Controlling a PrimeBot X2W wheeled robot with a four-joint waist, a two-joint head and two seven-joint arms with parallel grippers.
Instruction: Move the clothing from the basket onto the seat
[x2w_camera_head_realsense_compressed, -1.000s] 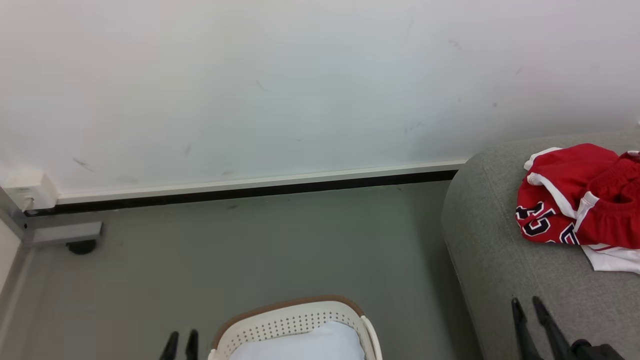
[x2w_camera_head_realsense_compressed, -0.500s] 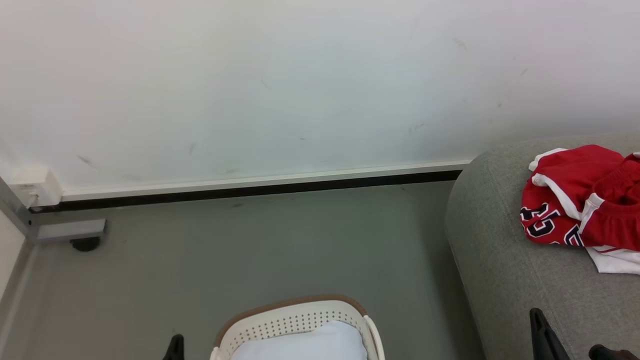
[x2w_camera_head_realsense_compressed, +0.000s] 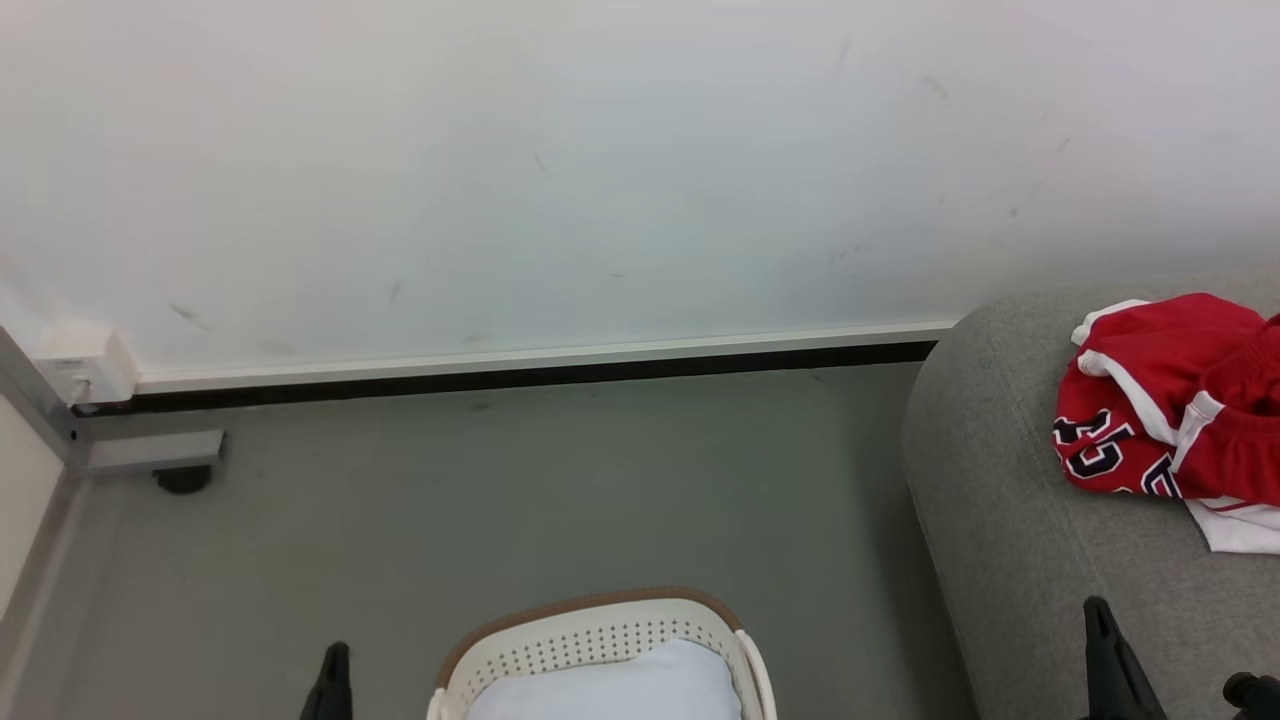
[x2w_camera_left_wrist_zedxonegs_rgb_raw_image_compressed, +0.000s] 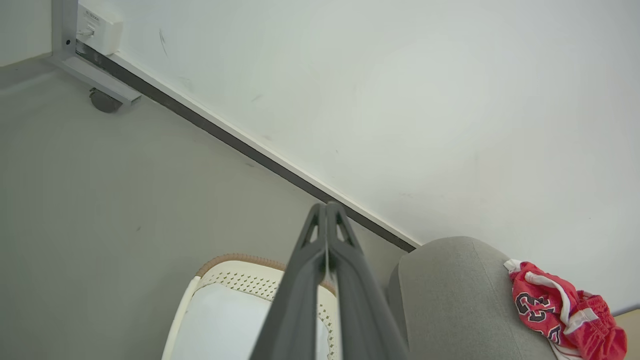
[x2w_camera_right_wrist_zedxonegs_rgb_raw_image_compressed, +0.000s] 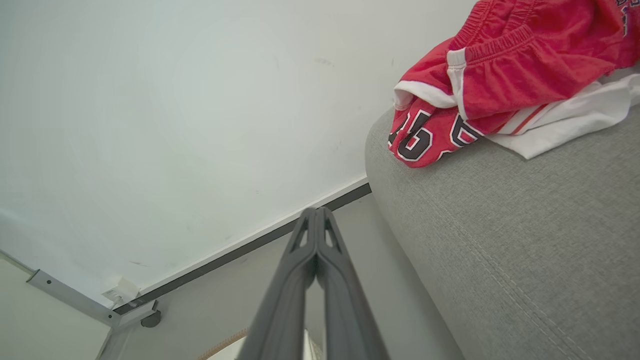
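On the grey seat (x2w_camera_head_realsense_compressed: 1000, 520), the clothing (x2w_camera_head_realsense_compressed: 1150, 345) shows numerals (possibly 23).

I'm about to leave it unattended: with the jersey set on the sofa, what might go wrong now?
The clothing lies close to the seat's rounded end, so it could slide off to the floor if brushed. The pale sheet in the basket might be wrongly taken for clothing and moved too.

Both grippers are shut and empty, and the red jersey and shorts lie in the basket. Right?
No. The head view shows the red jersey and shorts on the grey sofa, not in the laundry basket. The left gripper and right gripper are shut and empty.
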